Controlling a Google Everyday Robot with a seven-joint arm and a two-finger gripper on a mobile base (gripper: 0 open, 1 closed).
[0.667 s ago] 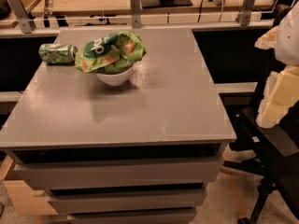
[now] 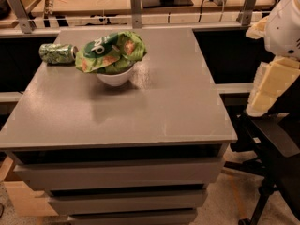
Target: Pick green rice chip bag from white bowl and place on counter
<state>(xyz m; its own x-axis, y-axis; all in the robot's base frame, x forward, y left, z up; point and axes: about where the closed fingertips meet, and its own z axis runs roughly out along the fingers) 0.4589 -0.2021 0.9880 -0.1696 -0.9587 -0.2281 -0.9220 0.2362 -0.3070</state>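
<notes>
The green rice chip bag (image 2: 111, 52) lies crumpled across the top of the white bowl (image 2: 116, 78) and overhangs its rim on both sides. The bowl stands on the grey counter (image 2: 140, 111) at its back left. My gripper (image 2: 264, 89) hangs at the right edge of the view, its cream-coloured end beside the counter's right side. It is far from the bag and bowl and nothing shows in it. The white arm (image 2: 285, 22) rises above it.
A green soda can (image 2: 57, 53) lies on its side at the counter's back left, next to the bag. A wooden workbench (image 2: 117, 1) with tools and metal posts runs behind. A black chair (image 2: 276, 158) stands at the right, below the gripper. Grey drawers (image 2: 117, 172) sit under the counter.
The gripper and arm have shifted slightly up and to the left at the right edge. The bag, bowl and can have not moved.
</notes>
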